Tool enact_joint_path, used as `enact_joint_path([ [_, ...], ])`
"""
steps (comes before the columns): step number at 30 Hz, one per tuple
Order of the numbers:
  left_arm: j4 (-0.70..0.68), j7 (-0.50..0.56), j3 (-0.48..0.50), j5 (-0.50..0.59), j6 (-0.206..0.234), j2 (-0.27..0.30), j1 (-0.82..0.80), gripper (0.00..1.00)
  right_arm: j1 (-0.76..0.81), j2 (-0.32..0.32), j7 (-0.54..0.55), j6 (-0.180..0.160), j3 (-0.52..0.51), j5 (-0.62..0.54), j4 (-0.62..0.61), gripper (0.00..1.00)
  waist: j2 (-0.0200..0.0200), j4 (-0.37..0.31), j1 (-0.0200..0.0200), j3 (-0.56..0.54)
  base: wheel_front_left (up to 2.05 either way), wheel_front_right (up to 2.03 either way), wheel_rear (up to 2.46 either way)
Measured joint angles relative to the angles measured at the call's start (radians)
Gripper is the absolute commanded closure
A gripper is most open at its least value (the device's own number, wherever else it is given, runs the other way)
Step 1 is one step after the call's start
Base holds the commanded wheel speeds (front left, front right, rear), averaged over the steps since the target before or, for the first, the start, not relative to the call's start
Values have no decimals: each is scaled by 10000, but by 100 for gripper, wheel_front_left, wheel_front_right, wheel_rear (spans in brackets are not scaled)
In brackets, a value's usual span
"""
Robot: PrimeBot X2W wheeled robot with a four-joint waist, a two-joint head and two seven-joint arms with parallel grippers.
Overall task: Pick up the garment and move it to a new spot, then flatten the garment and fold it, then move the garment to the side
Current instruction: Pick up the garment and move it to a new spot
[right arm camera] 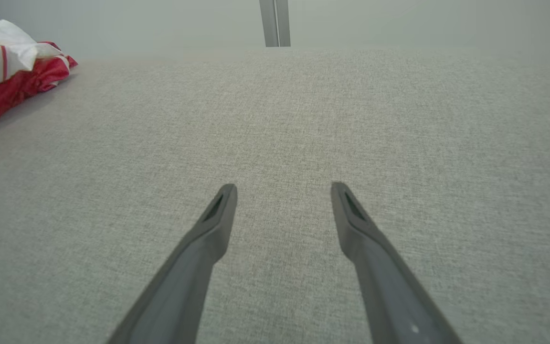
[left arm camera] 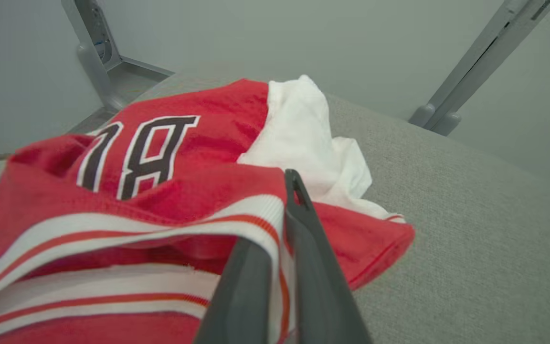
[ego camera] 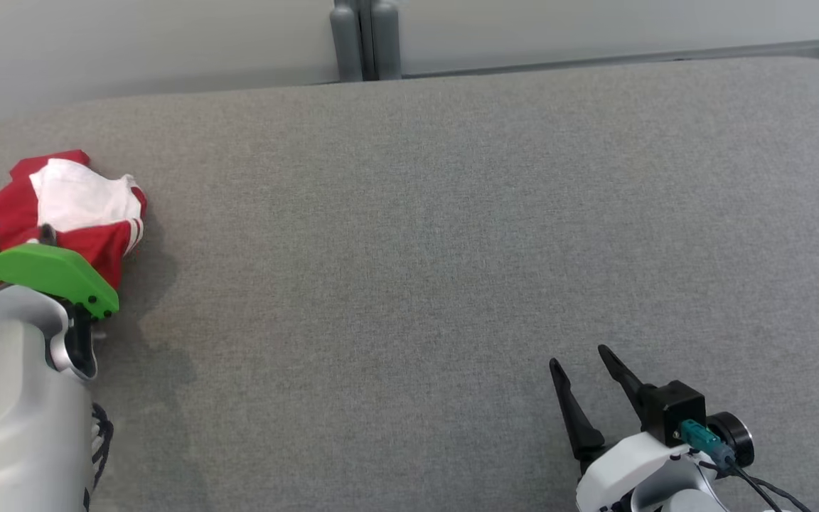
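Garment (left arm camera: 184, 143) pinched in the tightly closed left gripper (left arm camera: 277, 215); right gripper (right arm camera: 283, 187) gapes wide, empty.

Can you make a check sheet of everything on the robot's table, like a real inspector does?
Surface: grey fabric table, flat.
Job's things: red-and-white shirt, crumpled at the table's left end.
Clutter: nothing seen.
Grippers: left gripper shut on the shirt's striped hem; right gripper open over bare table, apart from the shirt.
Cables: black cable with a teal plug at the right wrist.
Surroundings: grey post and pale wall behind the table.
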Motion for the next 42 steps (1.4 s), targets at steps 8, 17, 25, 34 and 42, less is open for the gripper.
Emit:
enact_joint_path([
  [8,-1358,-374,-677,351,-476,-48,-623,100,223,0,-242,0,194,543,594,0,0,36,-1,-1069,0,0,0],
  [17,-3384,35,-1569,408,-826,-917,-1179,100,223,2,-449,0,522,851,1003,0,0,-728,-1,-1850,0,0,0],
  [25,-4521,-127,-2169,59,-834,-1432,-1756,100,-31,2,-539,0,650,894,1204,0,0,-2037,-1,-1970,0,0,0],
  [34,-4721,-656,-3173,-913,-763,-1607,-1689,100,-252,-10,-621,0,564,846,1250,0,0,-3426,-1,-1759,0,0,0],
  [42,-3030,-1003,-4483,-1739,-451,-1630,-87,100,-355,-10,-640,0,497,917,1248,0,0,-3970,-1,-1193,0,0,0],
])
